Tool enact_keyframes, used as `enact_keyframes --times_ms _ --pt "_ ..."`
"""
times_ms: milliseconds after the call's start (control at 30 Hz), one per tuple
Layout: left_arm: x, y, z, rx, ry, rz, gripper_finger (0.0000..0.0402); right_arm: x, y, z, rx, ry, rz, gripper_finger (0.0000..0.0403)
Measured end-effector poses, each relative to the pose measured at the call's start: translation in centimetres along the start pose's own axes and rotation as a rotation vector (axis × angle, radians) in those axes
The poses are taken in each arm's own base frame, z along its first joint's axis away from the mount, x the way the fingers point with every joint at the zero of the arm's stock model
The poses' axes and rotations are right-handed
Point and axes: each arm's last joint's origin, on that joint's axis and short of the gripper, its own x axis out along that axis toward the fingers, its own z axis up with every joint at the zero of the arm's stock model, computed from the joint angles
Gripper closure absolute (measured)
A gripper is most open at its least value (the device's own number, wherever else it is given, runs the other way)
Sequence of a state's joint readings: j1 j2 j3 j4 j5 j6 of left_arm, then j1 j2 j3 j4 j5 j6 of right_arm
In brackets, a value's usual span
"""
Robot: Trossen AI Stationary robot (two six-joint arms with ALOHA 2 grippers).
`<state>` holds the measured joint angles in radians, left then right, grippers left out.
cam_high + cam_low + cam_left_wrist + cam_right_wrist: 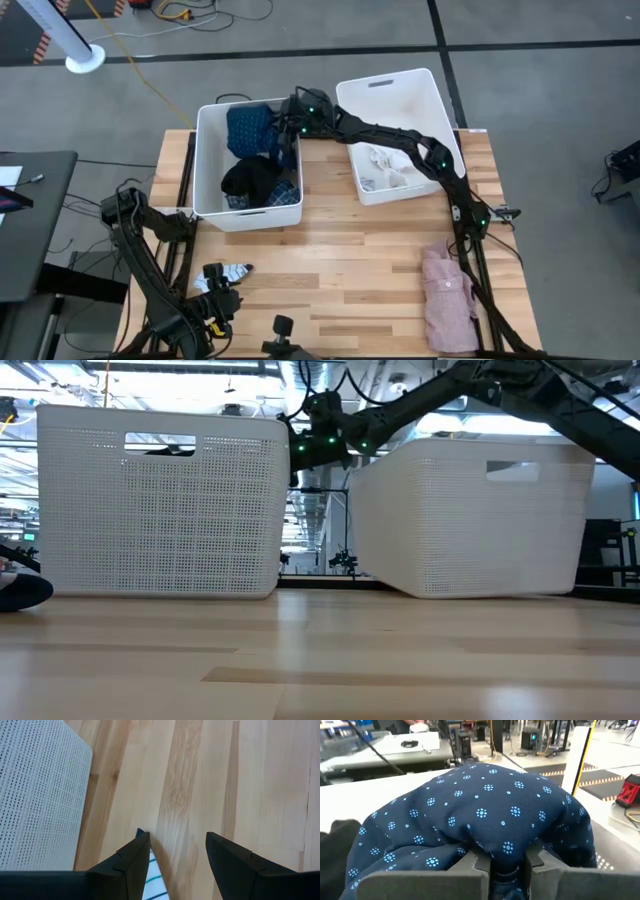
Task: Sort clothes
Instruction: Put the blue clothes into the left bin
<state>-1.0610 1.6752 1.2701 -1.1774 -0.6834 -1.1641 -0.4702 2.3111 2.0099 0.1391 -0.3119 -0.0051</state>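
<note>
The right gripper (506, 862) hangs over the left bin (207, 160), at that bin's far right corner, its fingers pinched on a fold of the navy patterned garment (480, 815). That garment hangs from the gripper over the far part of the left bin. Just nearer in the same bin sits the black garment (250, 180), and the blue plaid garment (284, 195) lies against the bin's near right wall.

The right arm reaches to this spot across the right bin (440, 110), which stands just right of the left bin. White garments (388, 168) lie in the near part of the right bin.

The pale pink garment (448, 298) lies flat on the table (340, 270), well to the right of the left bin and nearer the table's front edge.

The left gripper (175, 852) waits low over the table, in front of the left bin and near the front edge, its jaws parted with bare wood between them. The blue-white striped garment (152, 882) lies on the table below the gripper, not gripped
</note>
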Motion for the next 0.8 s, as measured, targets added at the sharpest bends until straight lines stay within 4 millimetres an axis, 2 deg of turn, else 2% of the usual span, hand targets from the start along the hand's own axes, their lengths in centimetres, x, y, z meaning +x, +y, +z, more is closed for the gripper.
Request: enact_keyframes --times_ms 467,633,800 --pt "0.0 0.0 0.0 -0.010 0.005 -0.006 0.0213 0.6 2.9 0.0 -0.025 0.031 0.052 0.0336" --pt "0.0 -0.1 0.0 -0.010 0.016 -0.015 0.0213 0.8 3.8 0.0 -0.027 0.035 0.063 0.0298" --pt "-0.1 -0.2 -0.1 -0.007 0.015 -0.018 0.0213 0.6 4.1 0.3 -0.028 0.038 0.050 0.0237"
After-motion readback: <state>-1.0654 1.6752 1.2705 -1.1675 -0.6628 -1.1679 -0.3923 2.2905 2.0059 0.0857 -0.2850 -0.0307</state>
